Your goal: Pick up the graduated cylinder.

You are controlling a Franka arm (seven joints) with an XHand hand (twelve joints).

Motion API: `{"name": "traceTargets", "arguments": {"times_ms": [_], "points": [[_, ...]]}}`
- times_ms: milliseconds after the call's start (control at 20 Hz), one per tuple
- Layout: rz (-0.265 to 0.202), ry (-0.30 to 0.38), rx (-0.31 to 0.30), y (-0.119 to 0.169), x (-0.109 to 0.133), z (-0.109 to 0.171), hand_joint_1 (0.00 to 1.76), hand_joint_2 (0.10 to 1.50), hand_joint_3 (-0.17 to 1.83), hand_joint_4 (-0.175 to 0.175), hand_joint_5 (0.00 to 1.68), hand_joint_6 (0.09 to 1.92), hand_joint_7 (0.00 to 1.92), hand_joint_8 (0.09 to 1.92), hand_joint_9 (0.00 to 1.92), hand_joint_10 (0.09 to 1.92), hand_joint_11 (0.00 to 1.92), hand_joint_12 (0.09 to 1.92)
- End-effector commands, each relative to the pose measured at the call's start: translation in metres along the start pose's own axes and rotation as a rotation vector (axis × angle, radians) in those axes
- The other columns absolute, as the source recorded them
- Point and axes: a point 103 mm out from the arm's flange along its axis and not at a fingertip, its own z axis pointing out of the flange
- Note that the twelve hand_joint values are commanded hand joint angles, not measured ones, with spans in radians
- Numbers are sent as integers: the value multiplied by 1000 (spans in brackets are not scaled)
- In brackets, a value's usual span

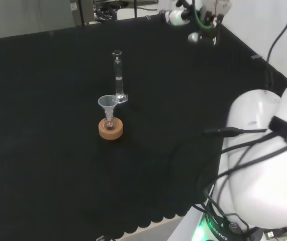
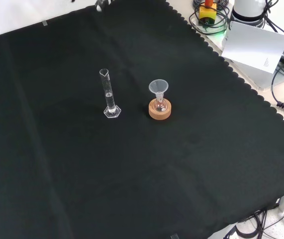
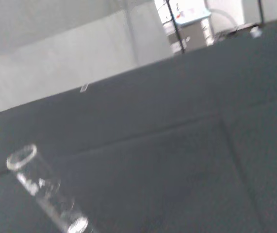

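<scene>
We see the graduated cylinder (image 1: 117, 75) standing upright on the black cloth (image 1: 42, 150) of the bench, near the middle. In the front view it is just left of a small flask with a funnel (image 2: 158, 88) on a cork ring (image 2: 160, 110), apart from it. The hand (image 1: 203, 20) is high at the far edge in the head view, well apart from the cylinder; its fingers are open.
</scene>
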Motion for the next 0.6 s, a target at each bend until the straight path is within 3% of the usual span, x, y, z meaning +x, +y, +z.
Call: {"name": "traceTargets", "arguments": {"times_ms": [50, 250, 600], "points": [[-149, 127, 217, -4, 23, 168, 785, 1036, -175, -36, 417, 87, 322, 700, 479, 664, 203, 1394], [-158, 177, 202, -4, 24, 177, 856, 1023, -175, -29, 468, 87, 334, 692, 504, 648, 224, 1380], [-161, 269, 164, 2, 18, 189, 896, 1014, -175, -36, 370, 87, 274, 659, 493, 622, 248, 1369]]}}
